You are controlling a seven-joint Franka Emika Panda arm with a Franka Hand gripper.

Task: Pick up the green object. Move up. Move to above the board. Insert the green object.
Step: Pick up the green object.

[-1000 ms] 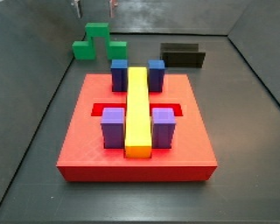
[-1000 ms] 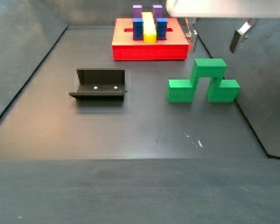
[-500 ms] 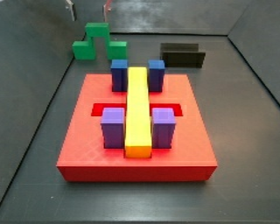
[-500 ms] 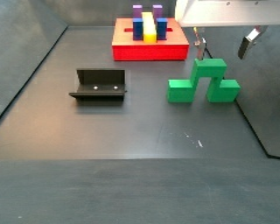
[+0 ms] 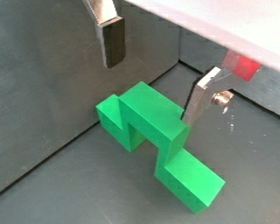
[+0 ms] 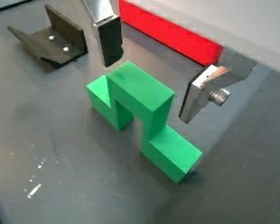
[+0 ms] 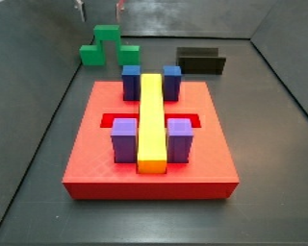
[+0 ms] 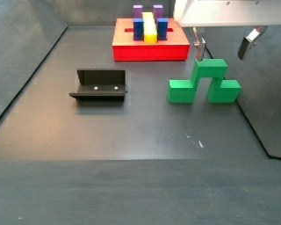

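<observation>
**Gripper spread above the green object, nothing held**

The gripper [image 6: 149, 63] is seen poised over the green object [image 6: 140, 109] with its jaws apart and nothing gripped between them. In both wrist views the two silver fingers [image 5: 109, 39] are placed on either side of the raised middle cube, above it, with clear gaps to the green surfaces. In a side view the gripper [image 8: 224, 41] is positioned just above the top of the green object [image 8: 204, 81], one finger to each side.

The green object is found resting on the dark floor [image 8: 131, 132], upright, its raised middle cube between two lower side cubes. It is not in contact with the fingers in any view.

The board [image 7: 150, 154] is noted well apart from the green object [image 7: 108, 45], flat on the floor. A long yellow bar [image 7: 151, 115] is laid along its middle, with purple cubes [image 7: 124, 139] at one end and blue cubes [image 7: 132, 79] at the other, one of each pair on either side of the bar. A recessed slot [image 7: 115, 121] is visible across the red surface.

The fixture [image 8: 99, 85] is observed on the floor, apart from both the green object and the board [image 8: 151, 46].
</observation>
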